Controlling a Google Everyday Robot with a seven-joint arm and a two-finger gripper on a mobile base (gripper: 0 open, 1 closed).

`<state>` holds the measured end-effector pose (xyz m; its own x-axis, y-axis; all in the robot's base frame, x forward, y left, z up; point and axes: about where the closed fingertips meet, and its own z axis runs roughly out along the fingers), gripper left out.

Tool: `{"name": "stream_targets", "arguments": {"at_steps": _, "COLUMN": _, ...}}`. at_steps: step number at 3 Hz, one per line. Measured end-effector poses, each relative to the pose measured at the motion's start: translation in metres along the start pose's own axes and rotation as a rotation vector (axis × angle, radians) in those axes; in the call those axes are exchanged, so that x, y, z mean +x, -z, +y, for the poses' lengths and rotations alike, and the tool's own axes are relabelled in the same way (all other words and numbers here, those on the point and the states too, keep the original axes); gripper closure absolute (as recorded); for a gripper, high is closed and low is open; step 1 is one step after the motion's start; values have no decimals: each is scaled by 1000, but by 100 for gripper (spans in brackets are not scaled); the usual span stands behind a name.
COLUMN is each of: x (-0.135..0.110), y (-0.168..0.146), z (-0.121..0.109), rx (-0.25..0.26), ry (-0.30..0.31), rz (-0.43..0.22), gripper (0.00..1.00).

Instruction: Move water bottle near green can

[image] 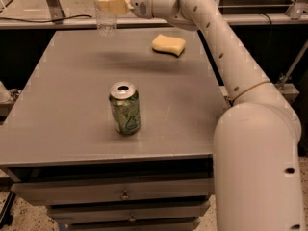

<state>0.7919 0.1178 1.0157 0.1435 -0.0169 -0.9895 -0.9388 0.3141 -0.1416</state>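
Observation:
The green can stands upright near the front middle of the grey table. The water bottle is clear and ribbed. It hangs in the air above the table's far left part, with its top cut off by the frame's upper edge. My gripper is at the top of the view, shut on the water bottle's upper part with pale yellow fingers. The bottle is well behind the can and lifted off the table.
A yellow sponge lies on the table's far right part. My white arm runs along the table's right side. Drawers sit under the table front. A shelf rail runs behind the table.

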Motion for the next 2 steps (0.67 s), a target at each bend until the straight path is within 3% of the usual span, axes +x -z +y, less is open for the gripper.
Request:
{"name": "stream_targets", "arguments": {"at_steps": 1, "x": -26, "y": 33, "z": 27, "rx": 17, "ry": -12, "rz": -28, "gripper": 100}}
{"name": "stream_targets", "arguments": {"at_steps": 2, "x": -31, "y": 68, "z": 65, "rx": 17, "ry": -39, "rz": 1, "gripper": 100}}
